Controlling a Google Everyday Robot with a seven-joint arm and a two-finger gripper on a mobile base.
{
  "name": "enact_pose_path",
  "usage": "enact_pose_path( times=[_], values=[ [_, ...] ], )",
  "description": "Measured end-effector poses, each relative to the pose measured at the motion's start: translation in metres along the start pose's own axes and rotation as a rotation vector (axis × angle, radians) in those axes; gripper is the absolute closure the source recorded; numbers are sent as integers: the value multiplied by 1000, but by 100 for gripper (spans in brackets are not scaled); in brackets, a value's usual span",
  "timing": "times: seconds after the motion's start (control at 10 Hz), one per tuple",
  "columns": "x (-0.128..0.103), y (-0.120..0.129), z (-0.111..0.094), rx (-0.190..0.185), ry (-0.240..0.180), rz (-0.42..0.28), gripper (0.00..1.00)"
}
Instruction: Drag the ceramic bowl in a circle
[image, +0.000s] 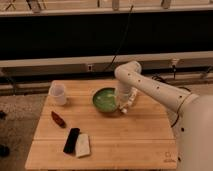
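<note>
The ceramic bowl (104, 99) is round, shallow and green, with a paler green inside. It sits on the wooden table (130, 137) right of centre towards the back. My gripper (123, 106) hangs from the white arm and points down at the bowl's right rim, touching or just beside it. The arm reaches in from the right and bends above the bowl.
A small white cup (58, 93) stands at the table's back left. A red object (58, 119), a black bar (71, 140) and a white block (83, 145) lie at the front left. A dark wall with rails runs behind the table.
</note>
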Motion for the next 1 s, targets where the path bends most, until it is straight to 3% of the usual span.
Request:
enact_pose_path(
  times=[1.0],
  values=[
    [-6, -12, -7, 4, 7, 67, 98]
  ],
)
